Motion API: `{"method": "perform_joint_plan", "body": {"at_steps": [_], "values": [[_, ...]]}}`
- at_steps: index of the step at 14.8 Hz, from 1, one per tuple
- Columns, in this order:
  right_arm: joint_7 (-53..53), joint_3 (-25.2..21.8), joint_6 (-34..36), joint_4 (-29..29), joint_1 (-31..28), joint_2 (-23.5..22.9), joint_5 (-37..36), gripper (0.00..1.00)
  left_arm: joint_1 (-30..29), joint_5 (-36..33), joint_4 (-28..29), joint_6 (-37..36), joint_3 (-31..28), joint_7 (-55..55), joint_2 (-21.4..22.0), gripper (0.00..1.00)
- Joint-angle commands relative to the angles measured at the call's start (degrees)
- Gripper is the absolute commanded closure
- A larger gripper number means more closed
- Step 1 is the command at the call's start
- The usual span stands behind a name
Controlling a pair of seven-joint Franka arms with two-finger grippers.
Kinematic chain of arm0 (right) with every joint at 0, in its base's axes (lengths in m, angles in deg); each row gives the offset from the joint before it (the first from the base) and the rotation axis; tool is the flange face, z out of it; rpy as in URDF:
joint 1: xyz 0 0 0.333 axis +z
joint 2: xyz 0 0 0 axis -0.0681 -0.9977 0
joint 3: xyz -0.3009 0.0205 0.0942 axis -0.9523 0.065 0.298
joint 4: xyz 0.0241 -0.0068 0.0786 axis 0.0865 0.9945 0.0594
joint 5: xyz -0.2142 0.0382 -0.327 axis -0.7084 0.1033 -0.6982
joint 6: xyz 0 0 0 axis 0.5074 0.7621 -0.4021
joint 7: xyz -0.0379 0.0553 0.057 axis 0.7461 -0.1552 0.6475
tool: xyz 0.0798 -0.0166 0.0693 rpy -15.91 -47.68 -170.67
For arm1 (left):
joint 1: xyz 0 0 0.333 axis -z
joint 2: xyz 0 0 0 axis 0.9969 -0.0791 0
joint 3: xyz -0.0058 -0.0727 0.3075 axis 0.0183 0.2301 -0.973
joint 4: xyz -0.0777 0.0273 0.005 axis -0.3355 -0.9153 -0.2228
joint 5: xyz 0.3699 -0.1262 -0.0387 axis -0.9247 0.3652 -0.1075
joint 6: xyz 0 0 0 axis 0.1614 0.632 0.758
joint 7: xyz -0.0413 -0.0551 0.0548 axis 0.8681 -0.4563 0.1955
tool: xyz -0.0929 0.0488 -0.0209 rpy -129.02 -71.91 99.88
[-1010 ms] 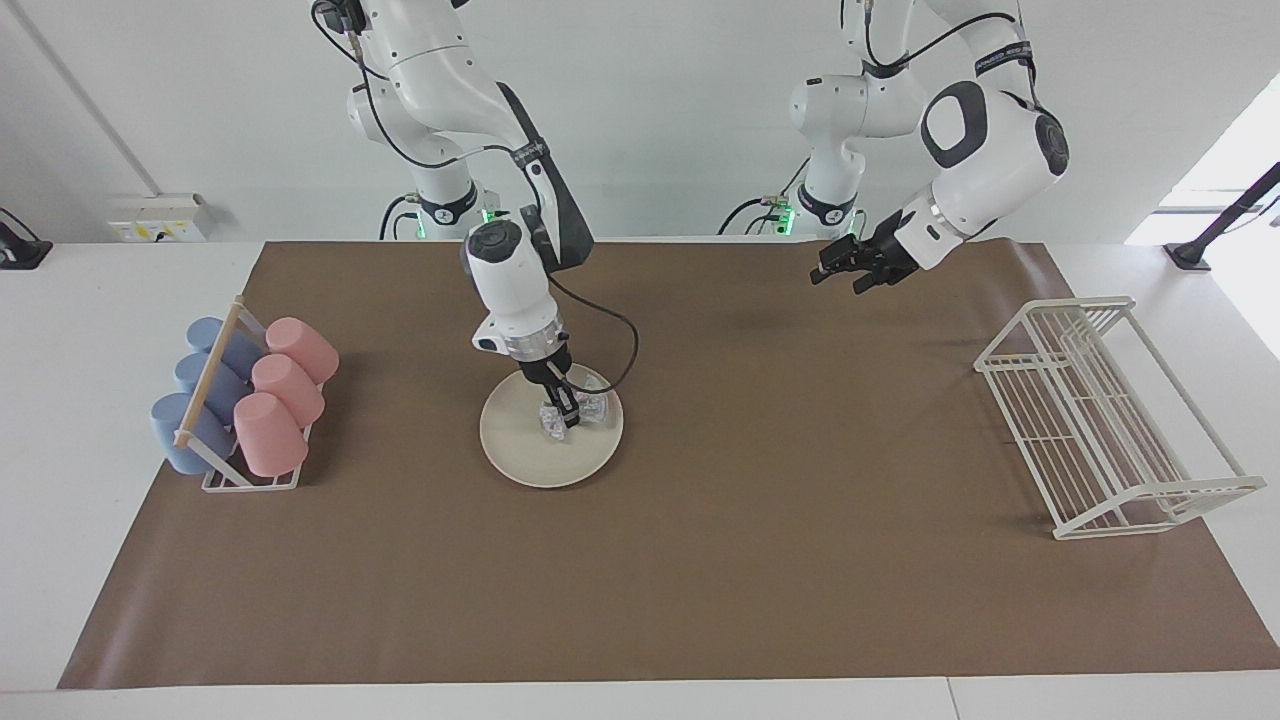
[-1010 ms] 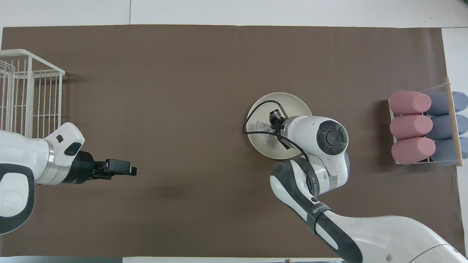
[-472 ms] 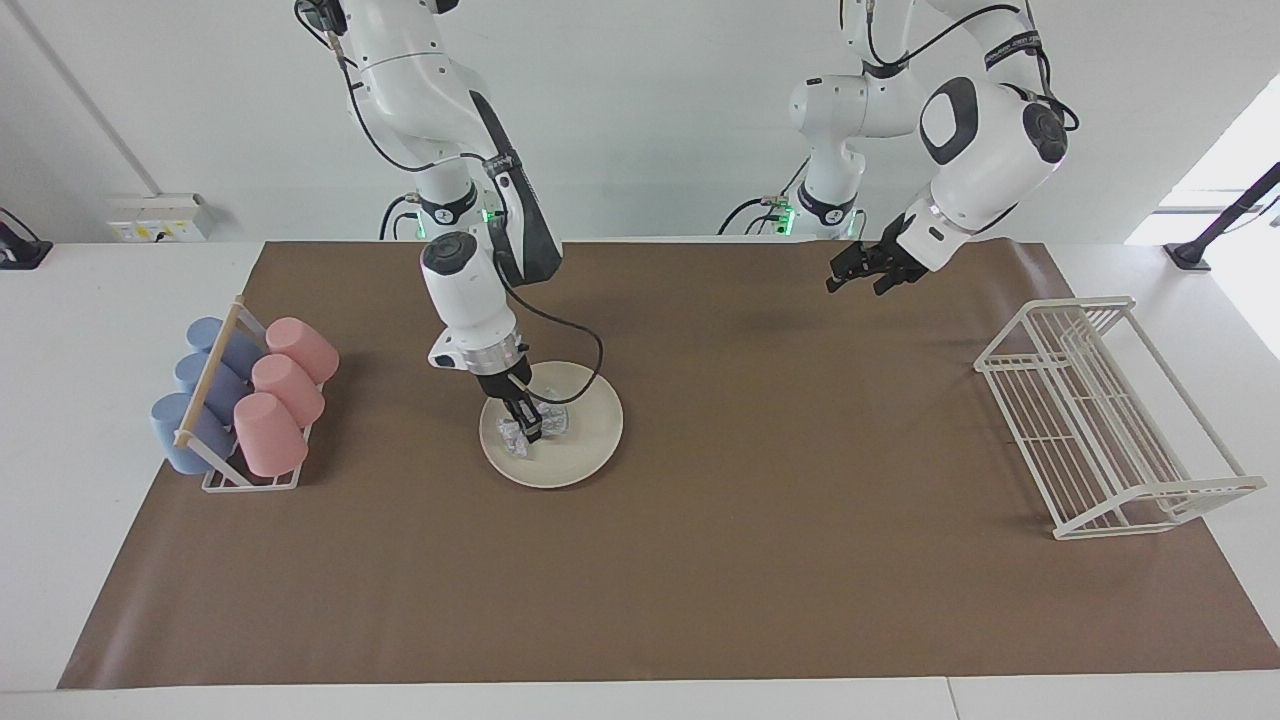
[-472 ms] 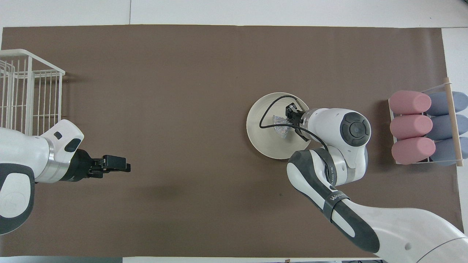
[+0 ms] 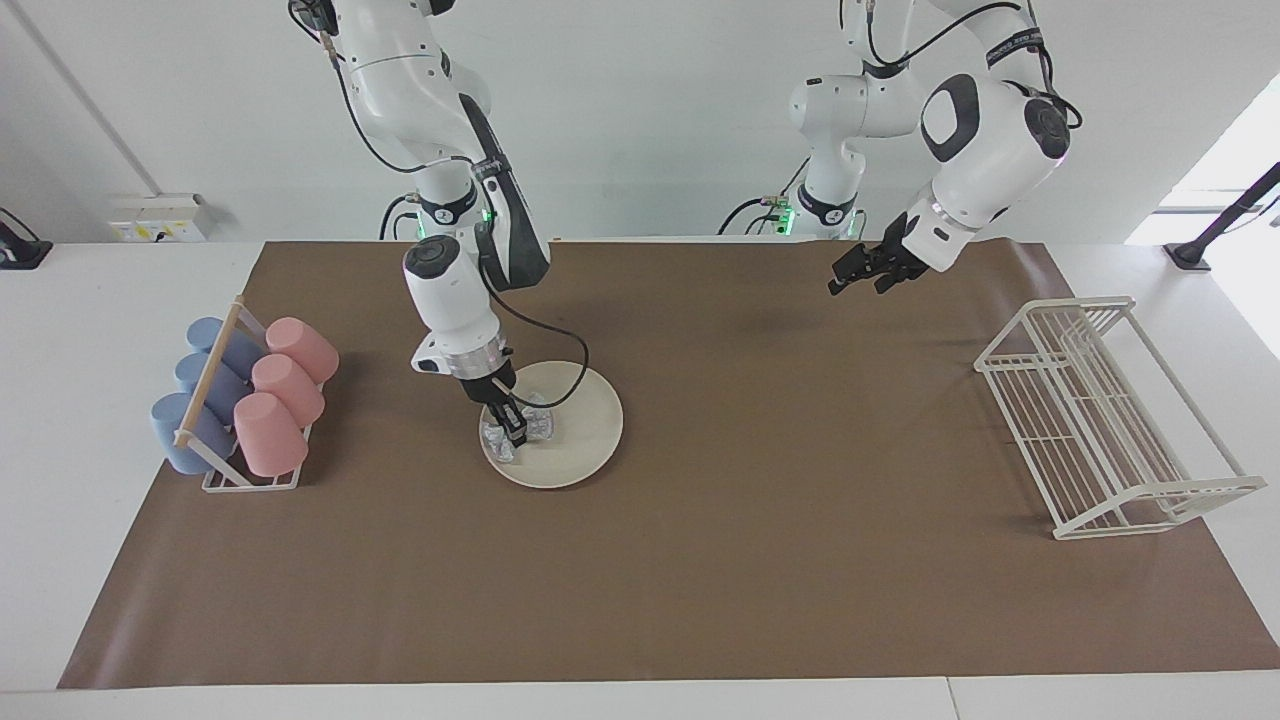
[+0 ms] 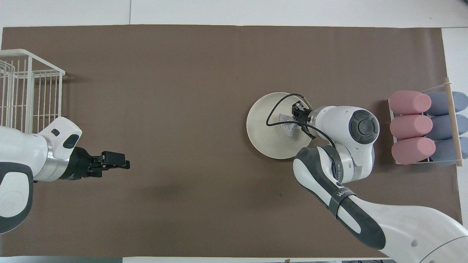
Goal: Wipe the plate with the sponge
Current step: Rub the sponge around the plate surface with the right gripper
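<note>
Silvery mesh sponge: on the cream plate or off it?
On it. The silvery mesh sponge sits on the round cream plate, at its edge toward the cup rack, clamped in the right end effector.

I saw a cream-white plain plate (image 5: 575, 440) and a silvery-grey glittery sponge (image 5: 520, 428) on a brown mat (image 5: 700, 560). The cups (image 5: 270, 395) were pink and blue-grey. The wire rack (image 5: 1100, 420) was white, and both arms (image 5: 450, 290) white with black parts.
</note>
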State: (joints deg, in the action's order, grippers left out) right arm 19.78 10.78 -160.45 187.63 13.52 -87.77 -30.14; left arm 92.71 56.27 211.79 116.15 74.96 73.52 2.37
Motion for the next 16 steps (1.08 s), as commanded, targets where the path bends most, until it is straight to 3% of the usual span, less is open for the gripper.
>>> {"method": "perform_joint_plan", "body": {"at_steps": [1,9,12,16], "values": [[3.2,0.4,-2.0,2.1,2.2,-1.6,0.3,1.0,0.7,-1.3,-0.8,0.3,0.0,1.4,-0.7,0.0],[20.3,0.3,-7.5,2.1,10.9,-3.2,0.3,1.0,0.6,-1.3,-0.8,0.4,-0.1,1.3,-0.7,0.0],[17.6,0.3,-7.5,2.1,10.1,-3.2,0.3,1.0,0.6,-1.3,-0.8,0.4,-0.1,1.4,-0.7,0.0],[4.1,0.3,-6.7,2.2,4.6,-3.2,0.4,1.0,0.6,-1.3,-0.8,0.4,-0.1,1.4,-0.7,0.0]]}}
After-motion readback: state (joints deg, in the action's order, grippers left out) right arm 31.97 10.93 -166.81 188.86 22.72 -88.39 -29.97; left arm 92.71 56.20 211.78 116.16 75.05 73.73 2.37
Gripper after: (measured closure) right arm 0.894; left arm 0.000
